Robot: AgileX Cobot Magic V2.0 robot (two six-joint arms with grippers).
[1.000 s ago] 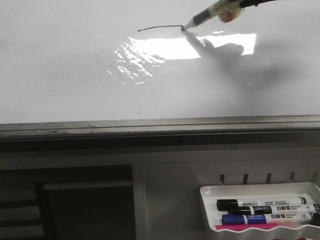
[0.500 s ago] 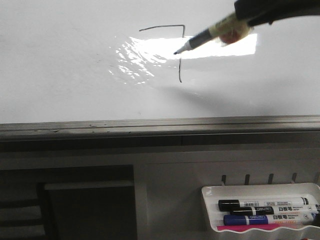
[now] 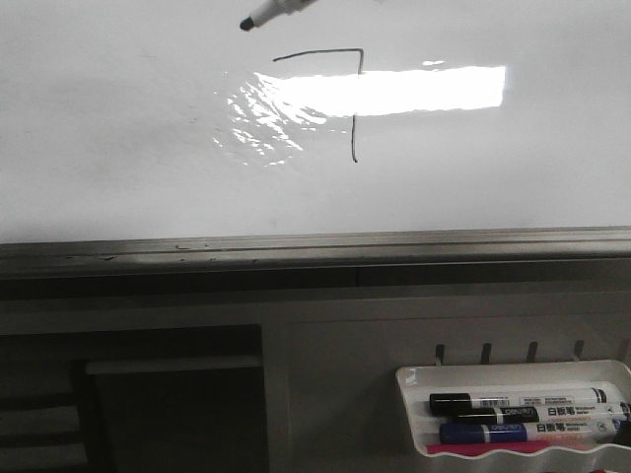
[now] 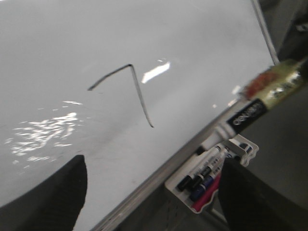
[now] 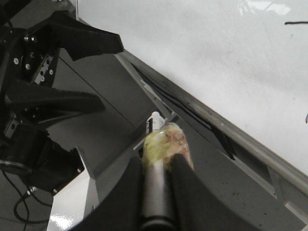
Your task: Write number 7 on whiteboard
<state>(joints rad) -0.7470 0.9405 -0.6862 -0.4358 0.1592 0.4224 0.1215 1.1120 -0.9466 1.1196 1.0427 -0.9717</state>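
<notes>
Right fingers pinching marker | left fingers spread | number 7 on whiteboard

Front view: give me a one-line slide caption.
Finished number 7 on the whiteboard, marker tip lifted clear above it, spare markers in the tray.

A white marker tray sits at five o'clock in the front view, holding two black markers, a blue marker and a pink strip.
</notes>
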